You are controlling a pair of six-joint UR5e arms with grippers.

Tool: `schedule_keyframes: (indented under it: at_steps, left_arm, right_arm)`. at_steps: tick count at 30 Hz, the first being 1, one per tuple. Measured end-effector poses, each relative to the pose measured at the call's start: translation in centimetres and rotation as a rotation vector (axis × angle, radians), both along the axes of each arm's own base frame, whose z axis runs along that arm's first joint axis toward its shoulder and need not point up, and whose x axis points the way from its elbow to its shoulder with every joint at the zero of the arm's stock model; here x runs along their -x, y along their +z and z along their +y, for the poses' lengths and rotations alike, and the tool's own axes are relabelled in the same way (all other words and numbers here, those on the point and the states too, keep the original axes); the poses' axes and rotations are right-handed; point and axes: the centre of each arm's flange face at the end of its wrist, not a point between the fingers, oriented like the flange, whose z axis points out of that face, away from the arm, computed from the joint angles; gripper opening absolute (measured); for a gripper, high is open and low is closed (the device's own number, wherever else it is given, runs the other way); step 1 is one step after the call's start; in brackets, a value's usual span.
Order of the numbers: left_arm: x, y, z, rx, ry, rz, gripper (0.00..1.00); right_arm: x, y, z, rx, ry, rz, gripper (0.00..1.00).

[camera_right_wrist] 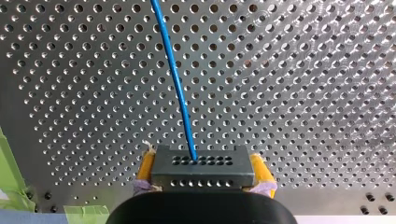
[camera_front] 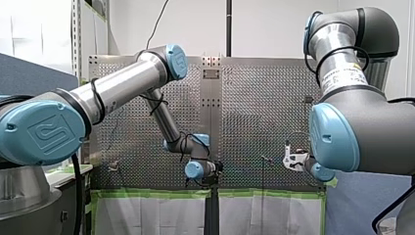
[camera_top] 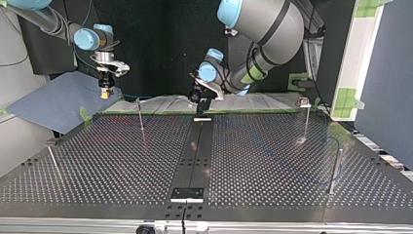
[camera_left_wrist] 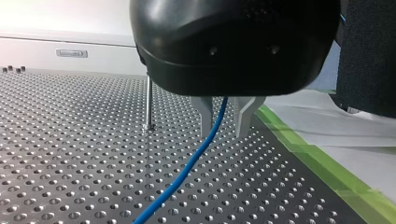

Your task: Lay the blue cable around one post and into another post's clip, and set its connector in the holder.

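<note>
"Holding anything, the right hand (camera_right_wrist: 203, 163)?"
"Yes, yellow pads (camera_right_wrist: 146, 166) clamped on the grey connector (camera_right_wrist: 201, 171); blue cable (camera_right_wrist: 180, 88) runs out over the surface (camera_right_wrist: 303, 95)."
"And the left hand (camera_left_wrist: 223, 120)?"
"Fingers (camera_left_wrist: 204, 114) apart, cable passing between them."

You have two grippers, my left gripper (camera_left_wrist: 223, 126) and my right gripper (camera_right_wrist: 204, 173), one blue cable (camera_left_wrist: 187, 169), one connector (camera_right_wrist: 187, 176), four thin posts (camera_top: 140, 117) (camera_top: 305, 122) (camera_top: 335, 170) (camera_top: 53, 161) (counted in the top view) and one perforated table (camera_top: 253, 161).

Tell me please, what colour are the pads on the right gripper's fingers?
Yellow. The pads show best in the right wrist view, clamped on either side of the grey connector.
</note>
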Motion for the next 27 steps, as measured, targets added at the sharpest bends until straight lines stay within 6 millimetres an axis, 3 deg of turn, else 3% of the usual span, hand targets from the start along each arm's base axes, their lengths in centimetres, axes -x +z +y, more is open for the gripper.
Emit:
schedule_keyframes:
  at_steps: [20, 27]
  left_arm:
    - [0.06, -0.05, 0.01, -0.003, -0.005, 0.004, 0.29]
    - [0.09, -0.07, 0.04, -0.005, -0.006, 0.008, 0.16]
  right_arm:
    - [0.02, 0.08, -0.18, 0.001, -0.001, -0.001, 0.00]
    - [0.03, 0.08, -0.19, 0.001, -0.001, -0.001, 0.00]
